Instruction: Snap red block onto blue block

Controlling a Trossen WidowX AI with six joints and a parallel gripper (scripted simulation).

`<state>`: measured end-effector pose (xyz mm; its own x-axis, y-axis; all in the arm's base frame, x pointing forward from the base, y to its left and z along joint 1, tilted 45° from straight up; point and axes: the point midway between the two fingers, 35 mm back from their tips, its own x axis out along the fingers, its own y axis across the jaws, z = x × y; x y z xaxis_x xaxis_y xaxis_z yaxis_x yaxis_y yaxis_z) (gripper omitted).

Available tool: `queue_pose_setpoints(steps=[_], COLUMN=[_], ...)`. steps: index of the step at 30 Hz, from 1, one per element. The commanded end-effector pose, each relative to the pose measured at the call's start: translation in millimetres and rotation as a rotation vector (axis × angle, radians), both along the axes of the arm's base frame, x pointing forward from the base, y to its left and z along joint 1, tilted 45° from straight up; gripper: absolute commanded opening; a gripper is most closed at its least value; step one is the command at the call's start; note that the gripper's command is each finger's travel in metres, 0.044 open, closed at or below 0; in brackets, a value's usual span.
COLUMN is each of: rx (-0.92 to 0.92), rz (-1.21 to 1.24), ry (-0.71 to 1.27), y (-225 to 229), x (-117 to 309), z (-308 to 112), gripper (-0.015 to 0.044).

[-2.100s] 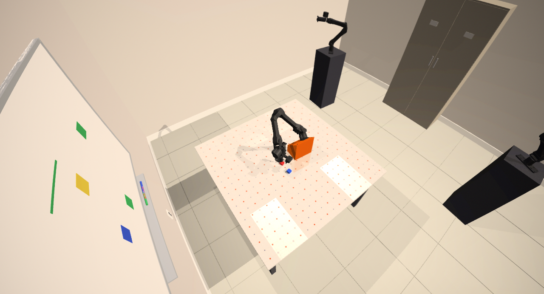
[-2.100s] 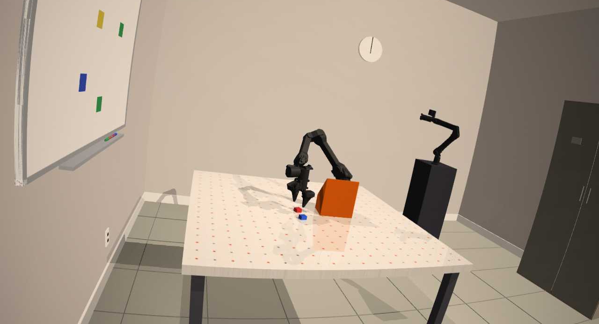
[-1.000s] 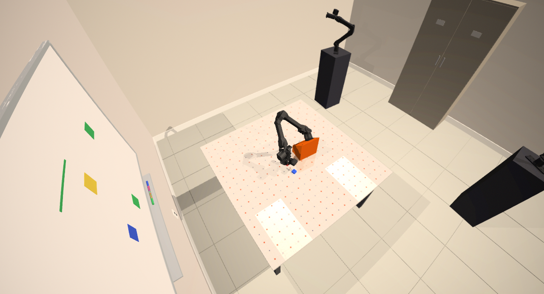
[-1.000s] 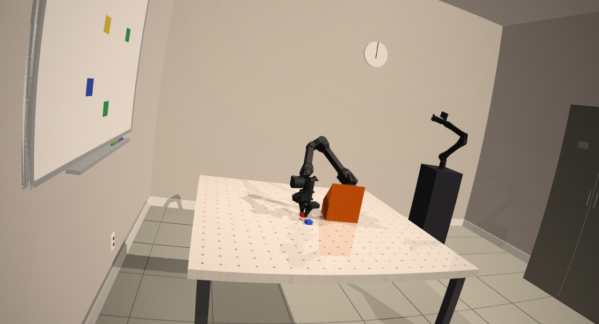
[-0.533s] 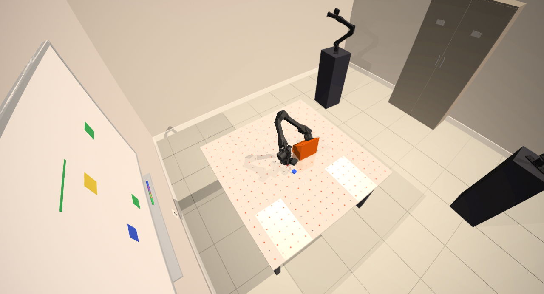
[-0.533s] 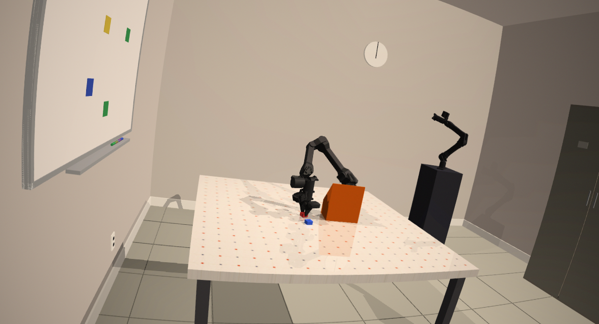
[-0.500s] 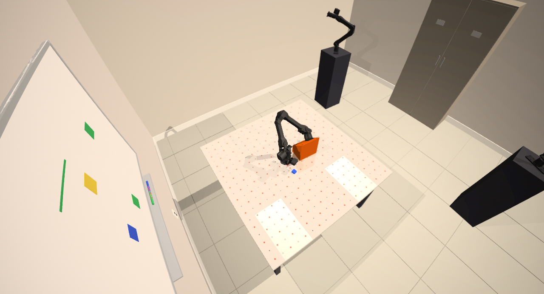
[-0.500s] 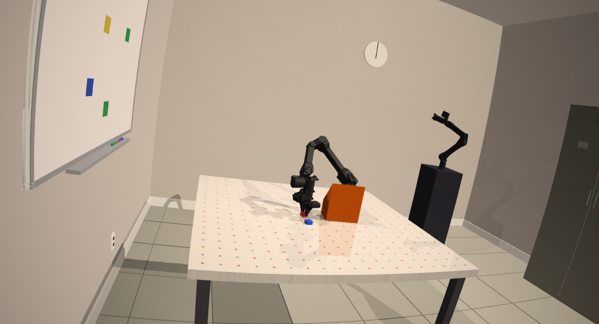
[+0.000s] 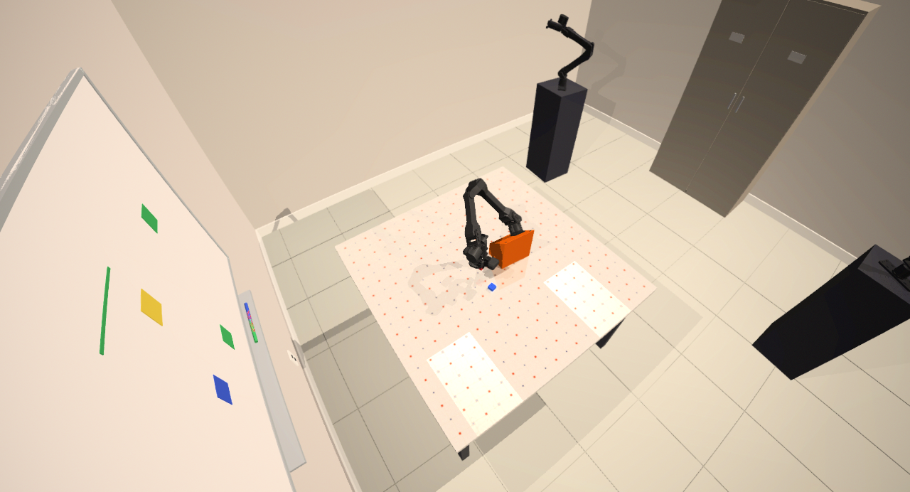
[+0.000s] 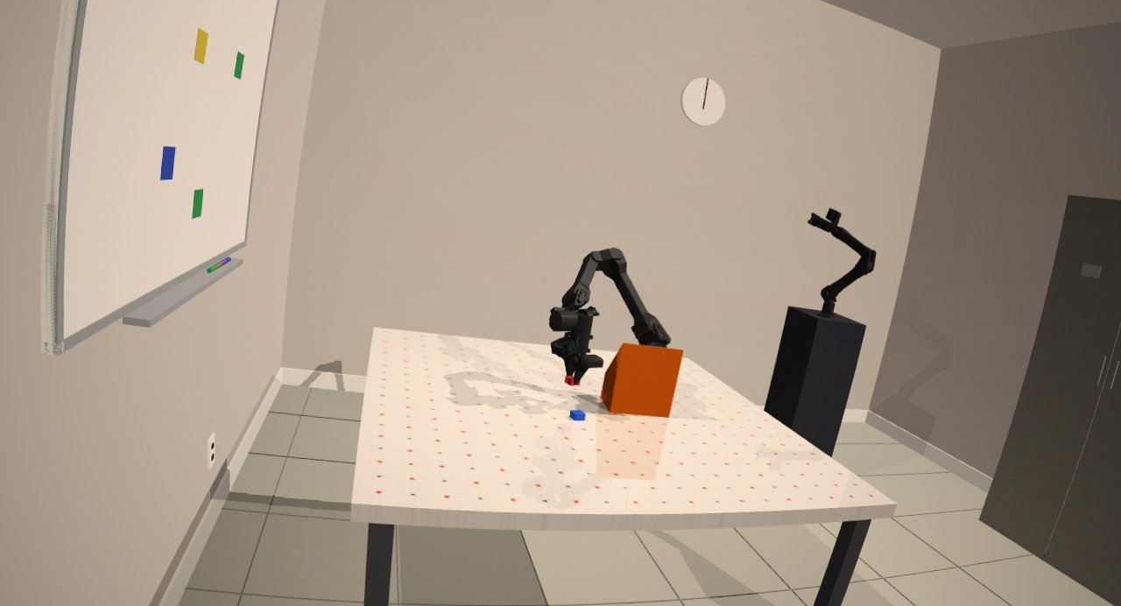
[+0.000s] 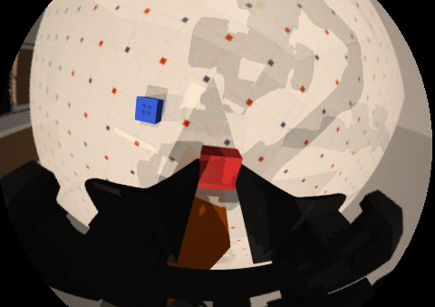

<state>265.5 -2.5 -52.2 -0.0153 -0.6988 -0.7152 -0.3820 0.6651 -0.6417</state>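
The gripper [image 9: 481, 266] [image 10: 573, 377] [image 11: 217, 165] is closing its fingers around the red block [image 9: 480, 269] [image 10: 572, 381] [image 11: 220, 171], the two tips pressing on opposite sides and standing only the block's width apart. The red block is sitting right at the tips, its front face showing between them in the wrist view, and is hanging above the table [image 9: 382, 260] [image 10: 470, 489] [image 11: 86, 22], not touching it.

The blue block [image 9: 491, 286] [image 10: 577, 415] [image 11: 147, 110] is resting flat on the tabletop, lower than the red one and off to its side, near but apart; in the wrist view it is lying up and left of the tips, with four small marks showing on its top. Open space is separating the two blocks.

The orange box [image 9: 516, 249] [image 10: 644, 380] [image 11: 206, 235] is standing near the gripper, on its right in the top and exterior views, leaving a narrow gap. The table's edges are running well apart from both blocks, while two white rectangles [image 9: 473, 384] [image 9: 586, 298] are lying farther out toward the table's lower edges in the top view.
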Motion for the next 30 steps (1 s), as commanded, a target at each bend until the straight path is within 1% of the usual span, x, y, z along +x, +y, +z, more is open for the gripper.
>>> queue_pose_setpoints(steps=[1,8,12,30], rx=[0.007,0.002,0.001,0.005], rz=[-0.002,-0.004,-0.005,-0.059], ry=[-0.013,-0.012,-0.013,-0.068], y=[13.6,33.3,35.4,61.9], x=[0.8,-5.5,-6.1,0.6], z=[13.5,38.4,40.2,-37.1], gripper=[0.0000,0.0000,0.0000,0.0000])
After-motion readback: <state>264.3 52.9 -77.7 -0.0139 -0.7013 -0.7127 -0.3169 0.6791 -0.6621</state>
